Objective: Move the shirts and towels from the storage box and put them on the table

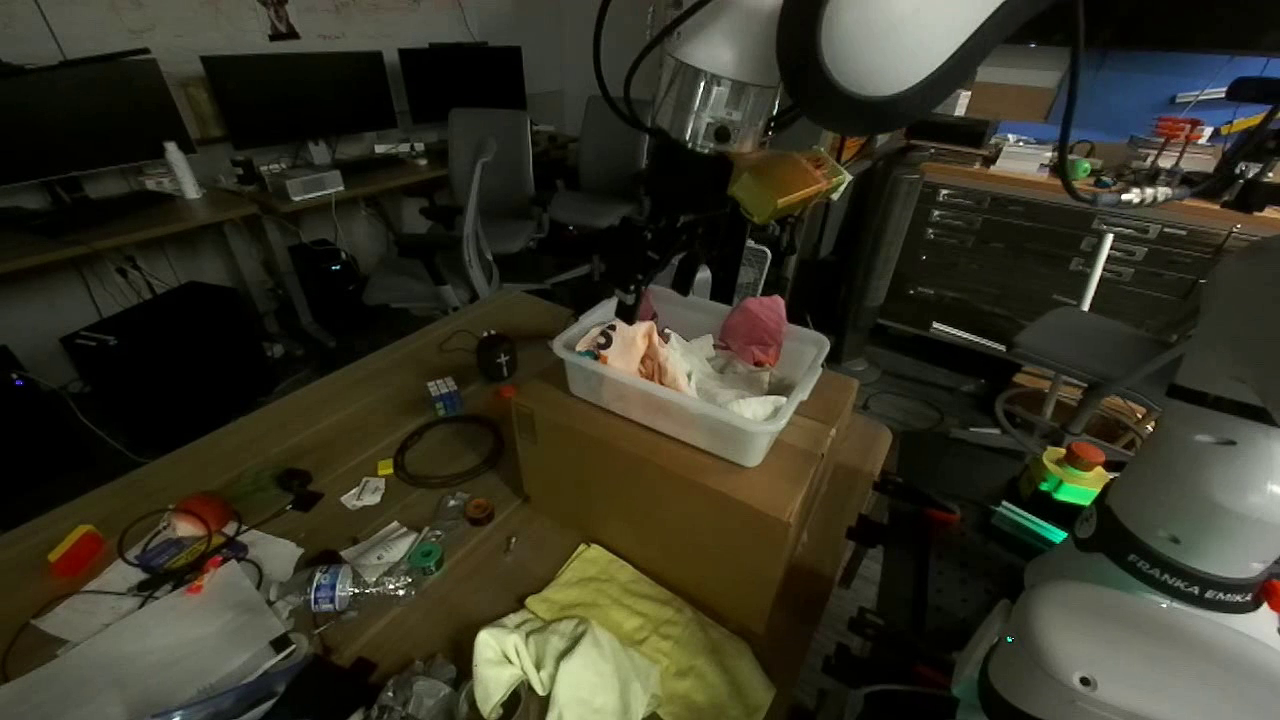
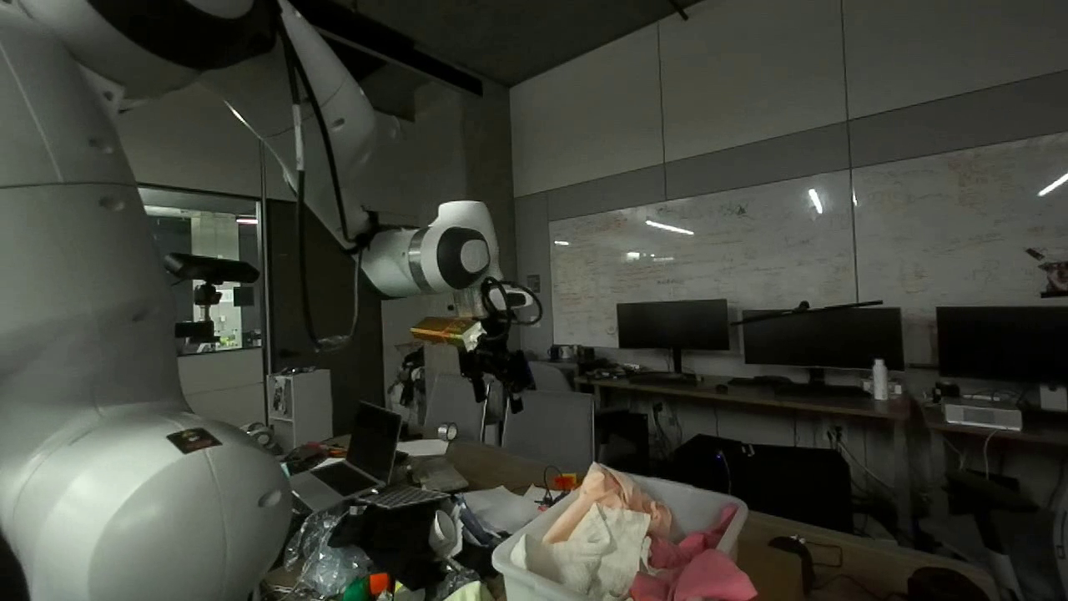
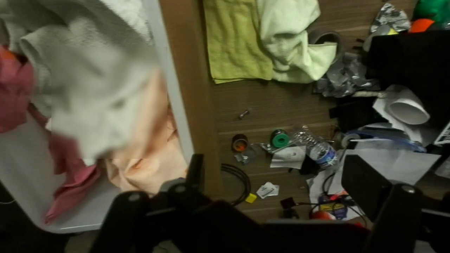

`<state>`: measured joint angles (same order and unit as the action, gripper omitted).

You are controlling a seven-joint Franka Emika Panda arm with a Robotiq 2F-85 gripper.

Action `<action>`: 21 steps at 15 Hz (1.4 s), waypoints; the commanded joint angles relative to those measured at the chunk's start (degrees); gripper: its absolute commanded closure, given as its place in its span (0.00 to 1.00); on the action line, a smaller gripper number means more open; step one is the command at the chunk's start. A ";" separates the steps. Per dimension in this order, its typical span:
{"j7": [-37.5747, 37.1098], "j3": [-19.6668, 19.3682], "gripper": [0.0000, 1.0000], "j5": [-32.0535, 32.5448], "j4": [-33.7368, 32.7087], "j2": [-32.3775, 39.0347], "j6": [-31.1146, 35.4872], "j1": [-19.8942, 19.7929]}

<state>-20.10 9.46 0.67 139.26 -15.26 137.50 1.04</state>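
Pincer [image 3: 277, 169], released, its jaws wide apart, hangs higher than the storage box [image 1: 655, 405]. Inside it, a peach cloth [image 1: 637, 350], a white towel [image 1: 710, 372] and a pink cloth [image 1: 752, 330] lie bunched together. Under it sits a cardboard box [image 1: 650, 520]. Beside and below the storage box, on the table [image 1: 335, 445], a yellow towel [image 1: 668, 618] touches a pale cloth [image 1: 572, 660].

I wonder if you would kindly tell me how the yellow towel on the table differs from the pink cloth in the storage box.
The yellow towel lies on the table, while the pink cloth sits in the storage box. The yellow towel is spread fairly flat; the pink cloth is bunched up. Both look like soft fabric.
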 commanded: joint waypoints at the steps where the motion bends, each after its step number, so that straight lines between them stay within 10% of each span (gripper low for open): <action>1: 0.54 -2.34 0.00 5.27 -2.36 2.62 -0.56 -2.91; 14: 30.27 -8.95 0.00 -2.78 -15.25 20.90 -2.37 -2.61; 21: 33.83 -9.73 0.00 -0.63 -22.28 31.80 -1.61 -4.42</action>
<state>12.46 0.49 -0.83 121.83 12.21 136.56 -2.79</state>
